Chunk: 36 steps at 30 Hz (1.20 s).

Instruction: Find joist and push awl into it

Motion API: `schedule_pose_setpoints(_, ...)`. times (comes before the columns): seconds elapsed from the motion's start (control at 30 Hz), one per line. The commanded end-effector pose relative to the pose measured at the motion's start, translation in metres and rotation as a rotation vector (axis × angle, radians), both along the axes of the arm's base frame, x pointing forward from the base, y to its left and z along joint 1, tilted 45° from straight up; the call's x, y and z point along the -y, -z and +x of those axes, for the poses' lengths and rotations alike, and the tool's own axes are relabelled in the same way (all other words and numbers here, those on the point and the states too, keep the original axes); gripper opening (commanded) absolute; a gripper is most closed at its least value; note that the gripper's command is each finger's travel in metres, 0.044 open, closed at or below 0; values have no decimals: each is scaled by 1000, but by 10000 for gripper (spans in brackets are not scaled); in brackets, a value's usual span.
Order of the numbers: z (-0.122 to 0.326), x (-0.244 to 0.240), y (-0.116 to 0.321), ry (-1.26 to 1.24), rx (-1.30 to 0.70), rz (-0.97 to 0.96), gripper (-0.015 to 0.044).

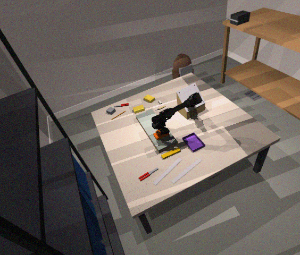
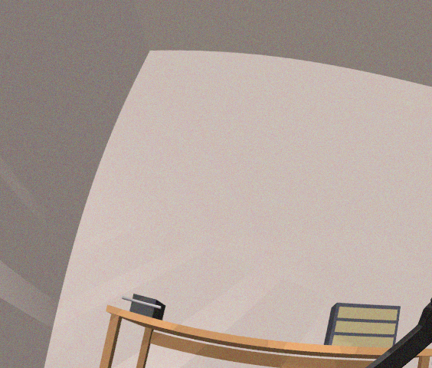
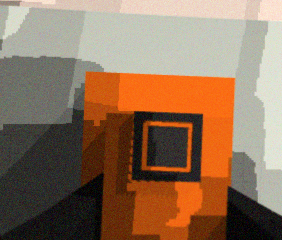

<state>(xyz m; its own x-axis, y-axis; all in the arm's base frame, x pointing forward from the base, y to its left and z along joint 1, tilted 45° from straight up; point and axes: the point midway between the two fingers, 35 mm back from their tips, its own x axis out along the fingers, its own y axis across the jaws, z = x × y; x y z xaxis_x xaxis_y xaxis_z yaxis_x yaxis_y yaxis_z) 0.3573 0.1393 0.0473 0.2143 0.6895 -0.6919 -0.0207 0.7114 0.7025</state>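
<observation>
The orange stud finder (image 1: 156, 136) (image 3: 156, 92) is between the fingers of my gripper (image 1: 163, 132) (image 3: 156, 183), which is shut on it. The small square window on its top looks dark. It is over the near half of the grey-green floor panel (image 1: 146, 119) (image 3: 181, 42), on it or just above; I cannot tell which. The purple tray (image 1: 193, 142) is empty, to the right of the panel's near end. A thin tool with a tan handle (image 1: 161, 107), perhaps the awl, lies beyond the panel's far end. No hole is visible in the panel; the arm and shadows hide part of it.
A yellow bar (image 1: 171, 153) lies by the panel's near end, with two pale strips (image 1: 167, 171) (image 1: 186, 171) and red-handled pliers (image 1: 148, 175) nearer. Yellow blocks (image 1: 138, 109) (image 1: 149, 98), a grey block (image 1: 110, 110) and a red-handled tool (image 1: 124, 104) lie at the far side. A sloped white board (image 1: 186, 93) stands by the arm.
</observation>
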Motion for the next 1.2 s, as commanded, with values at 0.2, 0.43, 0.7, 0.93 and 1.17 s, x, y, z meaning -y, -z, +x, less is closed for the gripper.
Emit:
schedule_pose_setpoints(0.2,-2,22,23,0,-5,-1,0)
schedule_pose_setpoints(0.43,-1,37,37,0,-5,-2,0)
schedule_pose_setpoints(0.7,-1,54,54,0,-4,-3,0)
schedule_pose_setpoints(0.93,-1,69,68,0,-4,-4,0)
schedule_pose_setpoints(1.17,-1,84,83,0,-4,-5,0)
